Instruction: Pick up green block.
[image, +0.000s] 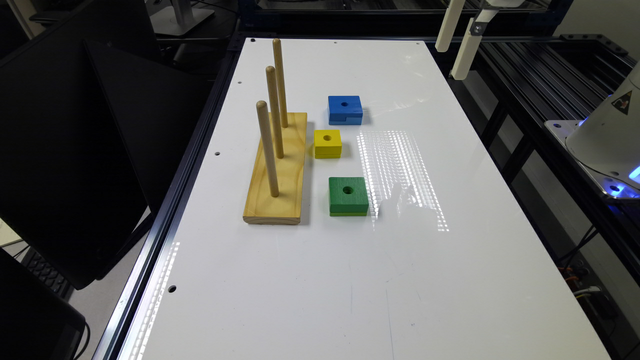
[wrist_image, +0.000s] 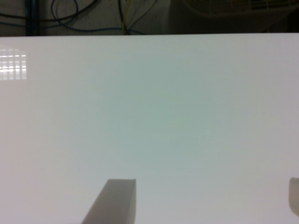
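Exterior view: the white table (image: 350, 280) is seen from above with three blocks and a peg stand laid out on it; the robot's white base (image: 612, 135) is seen at the exterior view's right edge.
Wrist view: bare table surface (wrist_image: 154, 121) is seen, with cables (wrist_image: 112, 16) against the dark beyond its far edge, and two pale fingers (wrist_image: 114, 203) entering the frame.
Gripper: the gripper (wrist_image: 205, 200) is held wide, its two fingers far apart with nothing between them; it is poised over bare table.
Green block: the green block (image: 348, 196) is laid flat on the table, near the middle of the board, just beside the stand on the exterior view's right and not touching it.
Orientation: its round hole is turned upward; the top face is nearly square, so no long axis can be told; a lighter green layer is seen along its lower edge.
Yellow block: a smaller yellow block (image: 328, 143) is set behind the green one, apart from it.
Blue block: a blue block (image: 345, 109) is set farthest back, hole upward.
Peg stand: a wooden base (image: 280, 170) is fitted with three upright pegs (image: 268, 147) in a row; nothing is threaded on them.
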